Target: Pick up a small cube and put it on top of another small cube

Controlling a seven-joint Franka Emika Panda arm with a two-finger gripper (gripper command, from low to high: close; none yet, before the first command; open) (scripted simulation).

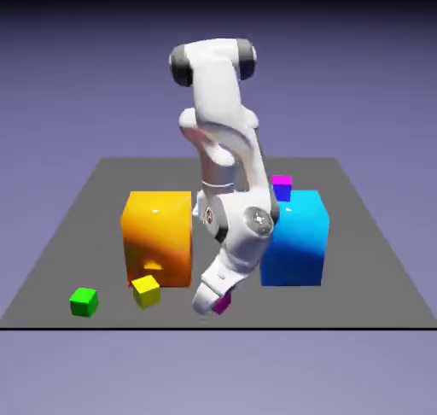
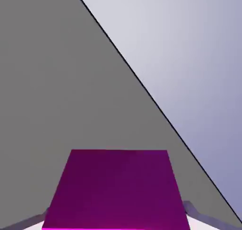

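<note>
My gripper [image 1: 212,304] hangs low near the table's front edge, shut on a small magenta cube [image 1: 223,303]. The magenta cube [image 2: 116,191] fills the bottom of the hand view, with a grey fingertip [image 2: 196,214] pressed against each side of it. A small yellow cube [image 1: 146,290] and a small green cube [image 1: 84,301] sit on the table toward the exterior view's left of the gripper. Another small magenta cube [image 1: 281,186] sits on top of the big blue block. Whether the held cube touches the table I cannot tell.
A big orange block [image 1: 158,236] stands just behind the yellow cube. A big blue block [image 1: 296,236] stands at the exterior view's right of the arm. The grey table's [image 1: 375,277] front edge runs close below the gripper.
</note>
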